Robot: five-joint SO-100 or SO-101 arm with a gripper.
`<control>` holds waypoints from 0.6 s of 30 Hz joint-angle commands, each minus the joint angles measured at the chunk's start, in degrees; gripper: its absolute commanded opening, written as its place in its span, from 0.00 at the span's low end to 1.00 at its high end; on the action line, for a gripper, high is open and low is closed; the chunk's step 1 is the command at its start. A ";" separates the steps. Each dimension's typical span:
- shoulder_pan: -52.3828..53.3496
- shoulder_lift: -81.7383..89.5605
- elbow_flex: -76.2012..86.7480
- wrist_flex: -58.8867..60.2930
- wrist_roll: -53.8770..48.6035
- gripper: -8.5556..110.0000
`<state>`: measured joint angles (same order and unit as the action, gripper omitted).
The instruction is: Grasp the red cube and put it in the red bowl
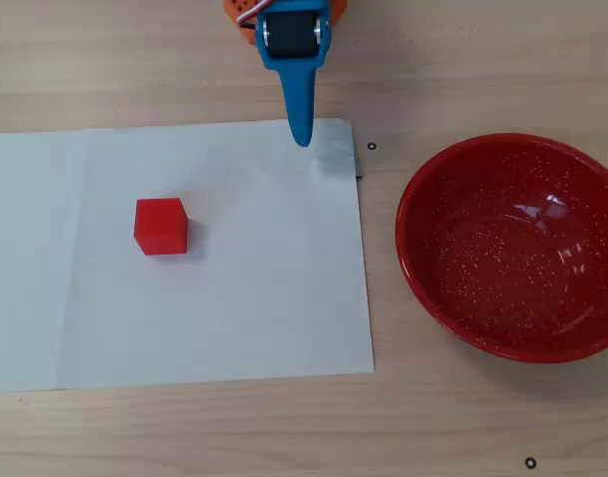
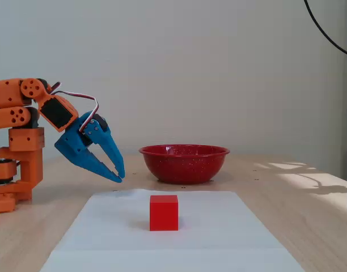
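The red cube (image 1: 161,226) (image 2: 164,212) rests on a white paper sheet (image 1: 254,298) (image 2: 179,243), left of centre in the overhead view. The red bowl (image 1: 513,248) (image 2: 184,162), glossy with white speckles, stands on the wooden table to the right of the sheet and holds nothing. My blue gripper (image 1: 302,137) (image 2: 120,177) hangs over the sheet's far edge, well away from the cube and the bowl. Its fingers are together with nothing between them.
The orange arm base (image 2: 15,164) stands at the left of the fixed view. Small black dots (image 1: 372,147) mark the wooden table (image 1: 483,427). A black cable (image 2: 326,34) hangs at the upper right of the fixed view.
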<state>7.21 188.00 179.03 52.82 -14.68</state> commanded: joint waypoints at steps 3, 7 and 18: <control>-0.44 0.62 0.88 -0.18 0.97 0.08; -0.97 0.62 0.88 -0.18 0.09 0.08; -0.70 0.62 0.88 -0.18 0.35 0.08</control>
<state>7.21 188.00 179.03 52.82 -14.59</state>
